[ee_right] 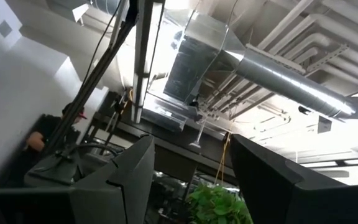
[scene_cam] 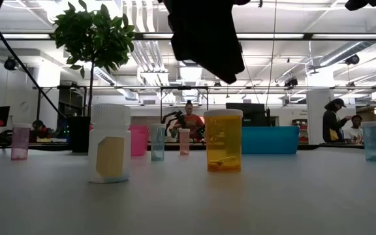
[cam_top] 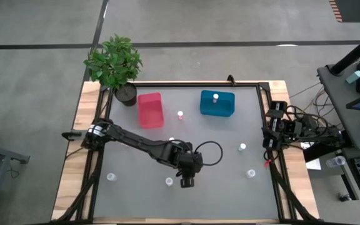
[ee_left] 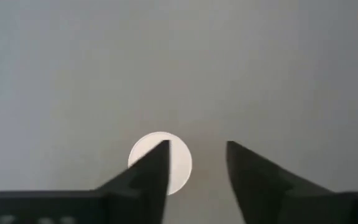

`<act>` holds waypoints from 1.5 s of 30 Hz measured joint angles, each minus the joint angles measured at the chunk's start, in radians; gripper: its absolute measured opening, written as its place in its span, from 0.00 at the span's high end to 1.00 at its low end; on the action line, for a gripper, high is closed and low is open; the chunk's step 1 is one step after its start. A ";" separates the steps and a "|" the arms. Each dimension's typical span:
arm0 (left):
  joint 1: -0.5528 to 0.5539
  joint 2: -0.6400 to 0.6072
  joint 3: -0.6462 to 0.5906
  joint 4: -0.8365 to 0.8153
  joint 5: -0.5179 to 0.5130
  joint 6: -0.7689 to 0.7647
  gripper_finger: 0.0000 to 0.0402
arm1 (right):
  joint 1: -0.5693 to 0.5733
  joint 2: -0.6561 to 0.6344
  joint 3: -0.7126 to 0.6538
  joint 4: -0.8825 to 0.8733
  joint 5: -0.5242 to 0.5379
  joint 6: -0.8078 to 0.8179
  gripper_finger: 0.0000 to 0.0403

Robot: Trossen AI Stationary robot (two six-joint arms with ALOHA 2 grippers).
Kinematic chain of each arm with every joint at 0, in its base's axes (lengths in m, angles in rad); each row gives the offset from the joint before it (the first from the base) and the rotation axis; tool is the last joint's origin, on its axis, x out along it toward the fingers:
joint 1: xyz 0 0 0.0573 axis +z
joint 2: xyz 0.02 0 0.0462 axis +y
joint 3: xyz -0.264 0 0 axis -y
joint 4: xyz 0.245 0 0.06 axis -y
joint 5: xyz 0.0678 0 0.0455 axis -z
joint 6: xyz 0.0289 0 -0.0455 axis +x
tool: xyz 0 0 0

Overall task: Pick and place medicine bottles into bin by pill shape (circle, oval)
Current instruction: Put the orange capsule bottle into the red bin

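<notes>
My left gripper (cam_top: 187, 182) hangs open over the table's near middle, pointing steeply down, and shows as a dark mass (scene_cam: 204, 32) at the top of the low view. In the left wrist view a round white bottle cap (ee_left: 178, 167) lies below the gripper (ee_left: 197, 144), half hidden behind one finger and off to one side of the gap. Below the gripper stand an orange bottle (scene_cam: 224, 140) and a white labelled bottle (scene_cam: 109, 143). One more bottle (cam_top: 169, 181) stands beside the gripper. The pink-red bin (cam_top: 150, 109) and teal bin (cam_top: 217, 103) stand at the far side. My right gripper (ee_right: 191, 155) is open, pointing up.
Other small bottles stand about the table (cam_top: 111, 177), (cam_top: 250, 174), (cam_top: 242, 147), (cam_top: 180, 115), and one stands in the teal bin (cam_top: 215, 97). A potted plant (cam_top: 114, 62) occupies the far left corner. My right arm (cam_top: 280, 128) is folded at the table's right edge. People sit beyond the table.
</notes>
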 joint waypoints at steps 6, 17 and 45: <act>0.001 0.000 -0.048 0.091 -0.001 0.022 0.31 | 0.000 0.000 0.000 0.000 0.000 0.001 0.50; 0.010 0.001 -0.065 0.105 0.000 0.056 0.23 | 0.000 0.000 0.000 -0.005 0.002 0.000 0.50; 0.019 0.000 -0.143 0.131 -0.058 0.138 0.24 | 0.000 0.000 0.000 -0.018 0.026 -0.009 0.50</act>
